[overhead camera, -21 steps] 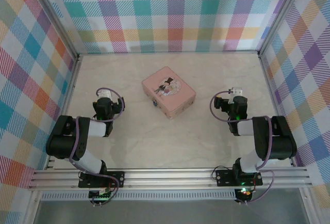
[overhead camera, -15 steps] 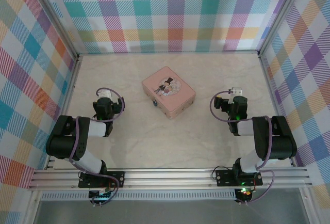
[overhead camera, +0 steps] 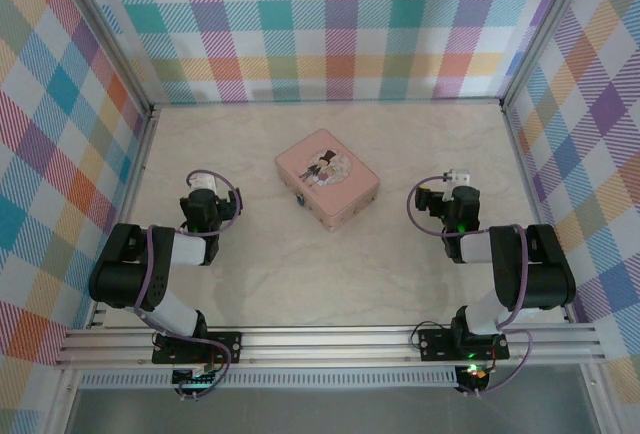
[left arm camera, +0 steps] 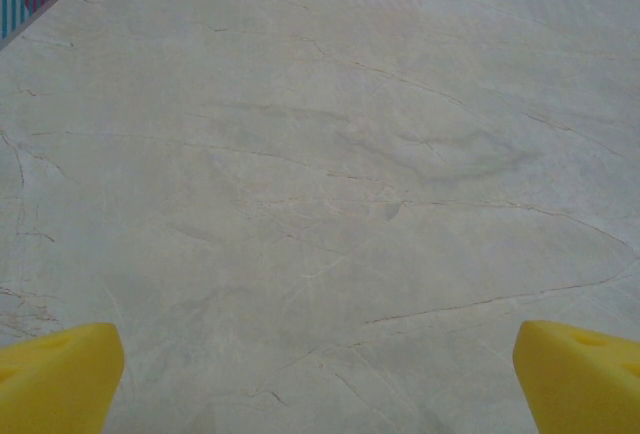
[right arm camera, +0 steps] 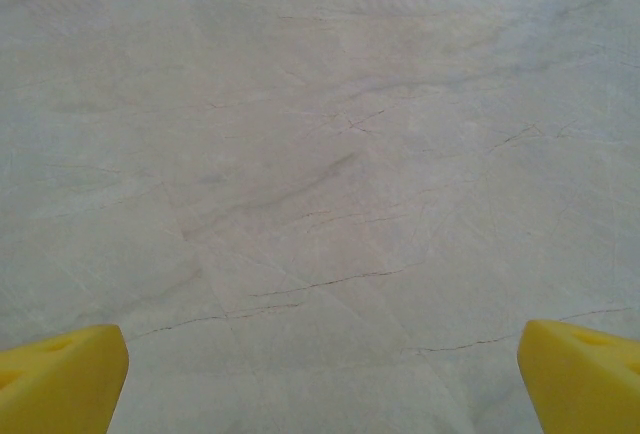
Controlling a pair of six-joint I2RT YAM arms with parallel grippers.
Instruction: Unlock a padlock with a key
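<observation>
**Top external: padlock sits at the pink tin, both jaws empty**

Top external has the pink tin [overhead camera: 327, 178] mid-bench. The padlock [overhead camera: 299, 198] is a tiny silvery speck with a blue-teal part, tight against the tin's near-left wall. Can't tell whether it hangs from a hasp or just touches the wall. Can't tell where the key is either; too small to pick out.

Left arm [overhead camera: 205, 209] is well to the left of the tin and right arm [overhead camera: 455, 209] well to the right of it, both apart from it.

Left jaws: spread wide, holding nothing. Left wrist puts the yellow fingertips [left arm camera: 55, 379] at the bottom corners with bare bench [left arm camera: 330, 174] between them. Right jaws: same, wide apart and empty, fingertips [right arm camera: 60, 379] at the corners over bare marble.

Handling, my read:
- Padlock is rigid metal and light for its size. It's likely slick, so it could squirt out of a loose pinch.
- If it's tied to the tin, it will swing and drag the light tin along. One arm needs to steady it.
- Grip across the flat faces of the lock body, low on the tin's near-left side. Keep the keyway end and shackle clear.
- The key would be thin and stiff; pinch it by the bow.
</observation>
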